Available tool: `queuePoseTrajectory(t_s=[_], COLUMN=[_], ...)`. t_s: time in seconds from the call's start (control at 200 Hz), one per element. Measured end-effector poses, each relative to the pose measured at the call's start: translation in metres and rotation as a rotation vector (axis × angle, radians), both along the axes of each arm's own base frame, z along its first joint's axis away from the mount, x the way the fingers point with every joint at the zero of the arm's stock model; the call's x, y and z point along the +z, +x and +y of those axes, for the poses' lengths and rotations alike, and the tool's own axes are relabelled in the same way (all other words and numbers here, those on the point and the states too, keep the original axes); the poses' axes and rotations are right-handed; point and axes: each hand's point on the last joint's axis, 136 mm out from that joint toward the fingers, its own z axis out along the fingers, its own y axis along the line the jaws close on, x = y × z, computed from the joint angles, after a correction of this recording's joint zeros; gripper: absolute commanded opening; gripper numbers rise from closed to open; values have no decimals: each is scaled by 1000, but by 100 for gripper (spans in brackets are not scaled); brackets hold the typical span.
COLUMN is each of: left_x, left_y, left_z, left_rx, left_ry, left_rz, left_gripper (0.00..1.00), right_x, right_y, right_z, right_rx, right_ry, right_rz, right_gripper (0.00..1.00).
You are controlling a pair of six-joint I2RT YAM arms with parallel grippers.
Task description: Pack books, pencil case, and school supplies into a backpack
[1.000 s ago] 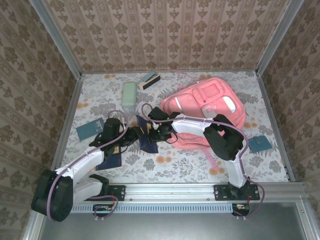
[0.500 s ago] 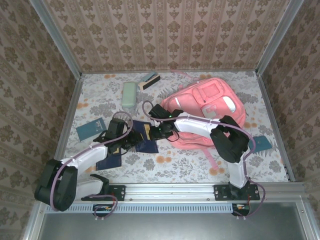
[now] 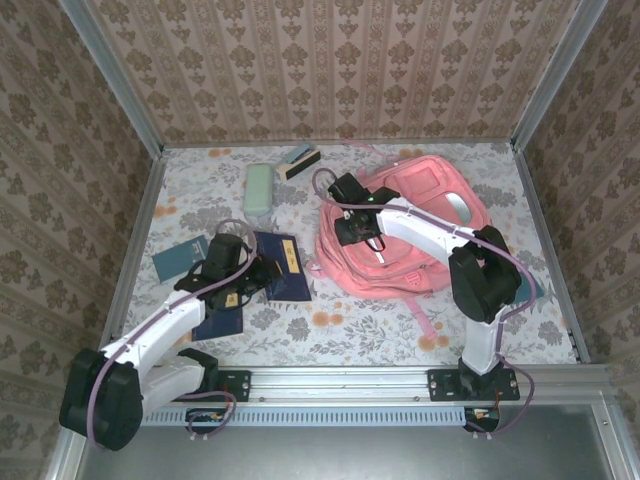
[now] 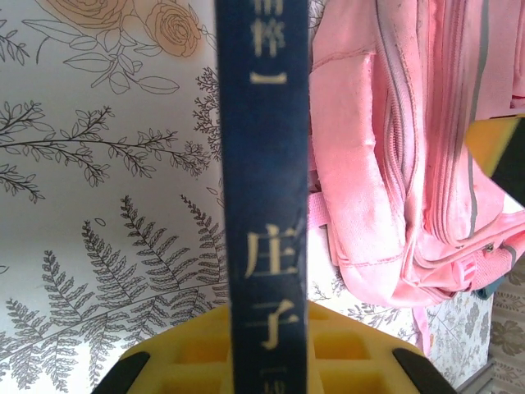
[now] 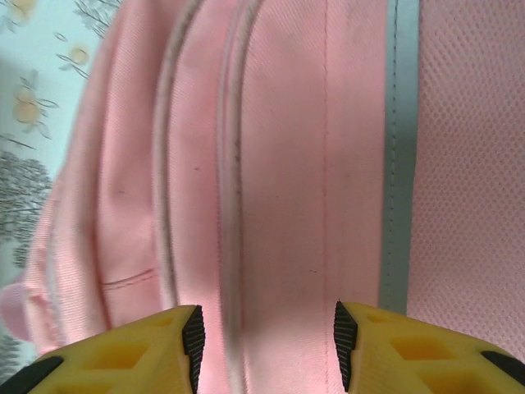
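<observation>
Backpack [image 3: 425, 185] lies under the right claw [image 5: 268, 336], jaws apart; left claw [image 4: 269, 365] grips a navy book [image 4: 264, 205].

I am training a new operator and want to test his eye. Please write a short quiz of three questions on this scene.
1. True or false: the left gripper is shut on a navy book.
2. The right gripper above the backpack is: A open; B shut empty; C holding something.
3. Where does the pencil case lie?
Key: 1 true; 2 A; 3 on the table, apart from the backpack.
</observation>
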Motion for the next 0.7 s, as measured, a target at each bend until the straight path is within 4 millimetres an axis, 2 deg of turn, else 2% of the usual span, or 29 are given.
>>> queuePoseTrajectory(t_s=[0.165,0.275,0.345,0.425,0.495,0.625,0.7], left_x=[3,4,4,4,5,10,15], left_y=[0,-1,-1,-1,0,2,5], left_z=[1,1,1,1,1,-1,-3], left_rx=[2,2,2,2,2,14,25], left_ry=[-1,-1,-1,-1,-3,-24,-49], left_rz=[-5,-6,-5,-5,-6,-12,-24], left_gripper=[0,0,0,0,0,0,0], right_x=[-18,-22,-23,-25,-25,-21,-10], right_y=[1,1,2,1,0,0,0], right_z=[-4,-3,-2,1,4,3,2], right_rx=[19,27,38,51,69,82,80], right_ry=[-54,-66,-76,-80,-89,-97,-91], right_rz=[21,21,17,14,11,3,-7], right_gripper=[48,46,37,15,0,0,0])
